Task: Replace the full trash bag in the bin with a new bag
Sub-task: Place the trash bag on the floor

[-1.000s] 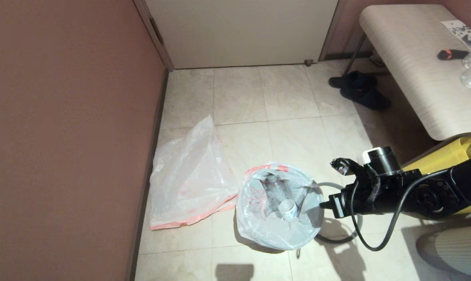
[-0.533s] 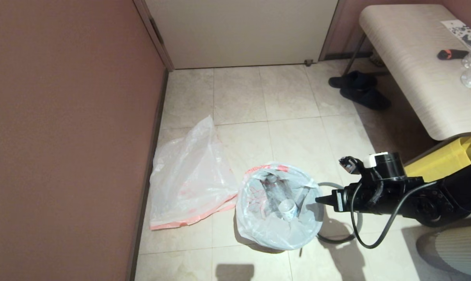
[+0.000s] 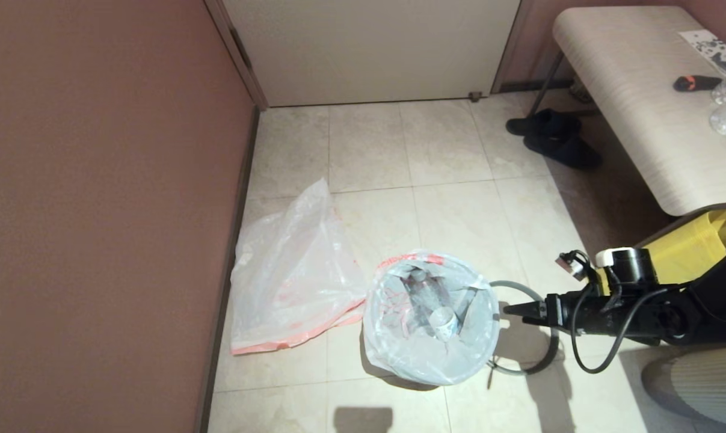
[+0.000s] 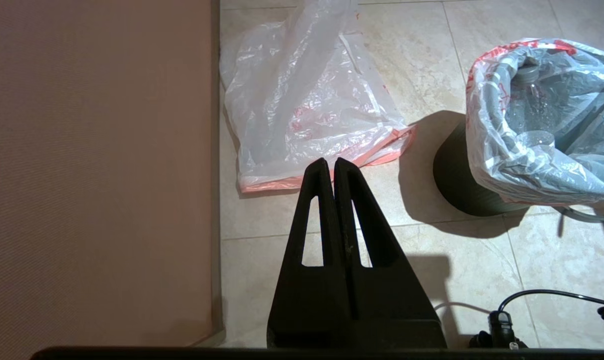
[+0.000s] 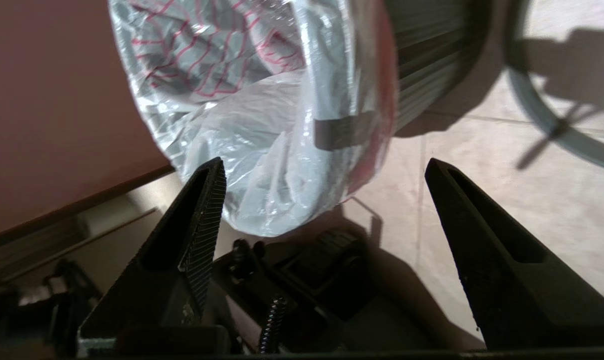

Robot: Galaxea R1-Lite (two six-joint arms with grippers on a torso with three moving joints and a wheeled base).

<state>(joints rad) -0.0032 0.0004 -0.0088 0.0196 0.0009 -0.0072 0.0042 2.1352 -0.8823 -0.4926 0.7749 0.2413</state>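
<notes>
Head view, right gripper (image 3: pixel 510 309) (fingers spread) beside bin (image 4: pixel 457 182)

Head cam high, looking down at floor. Left wrist cam low, faces flat bag (image 4: pixel 307 105) and bin (image 4: pixel 457 180). Right wrist cam close on bin (image 5: pixel 427 55). All share bin.

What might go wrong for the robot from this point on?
The grey ring lies on the floor right beside the bin, under the open right pincer; the arm might knock it. The full trash bag is thin plastic folded over the rim, so it may tear or tip the bin when pulled.
</notes>
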